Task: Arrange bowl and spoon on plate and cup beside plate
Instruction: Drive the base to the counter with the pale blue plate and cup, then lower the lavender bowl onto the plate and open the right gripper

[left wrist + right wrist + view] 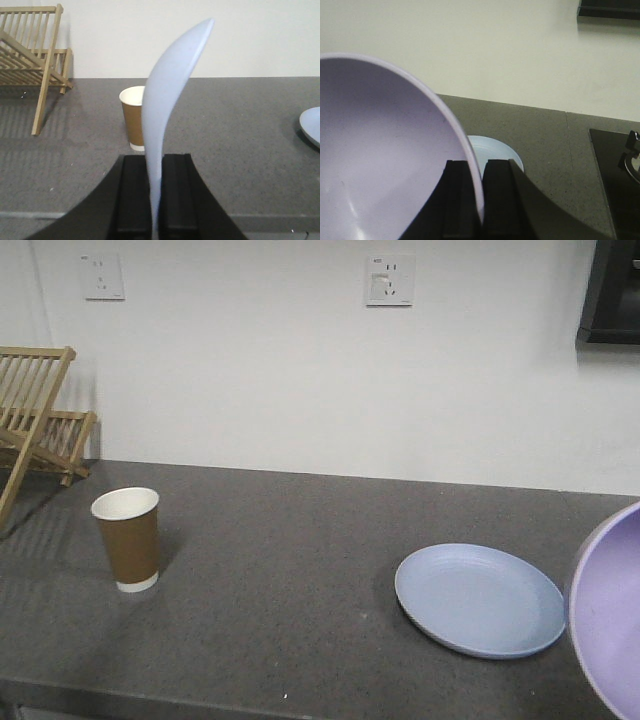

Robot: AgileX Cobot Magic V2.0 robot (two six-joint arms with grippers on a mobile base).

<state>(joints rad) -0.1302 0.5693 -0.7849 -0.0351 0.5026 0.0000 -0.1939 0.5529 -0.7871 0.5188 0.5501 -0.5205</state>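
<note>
The pale blue plate (480, 599) lies flat on the dark counter at the right, and its edge shows in the left wrist view (312, 125) and behind the bowl (495, 150). The brown paper cup (127, 537) stands upright at the left (132, 117). My left gripper (155, 200) is shut on the pale blue spoon (167, 95), held edge-on above the counter. My right gripper (481, 200) is shut on the rim of the lavender bowl (380, 150), tilted in the air near the plate; the bowl's edge enters the front view at the right (610, 610).
A wooden folding dish rack (35, 420) stands at the counter's back left by the wall (35, 65). A black cooktop (617, 170) is set into the counter at the right. The counter's front edge (200, 695) runs along the bottom.
</note>
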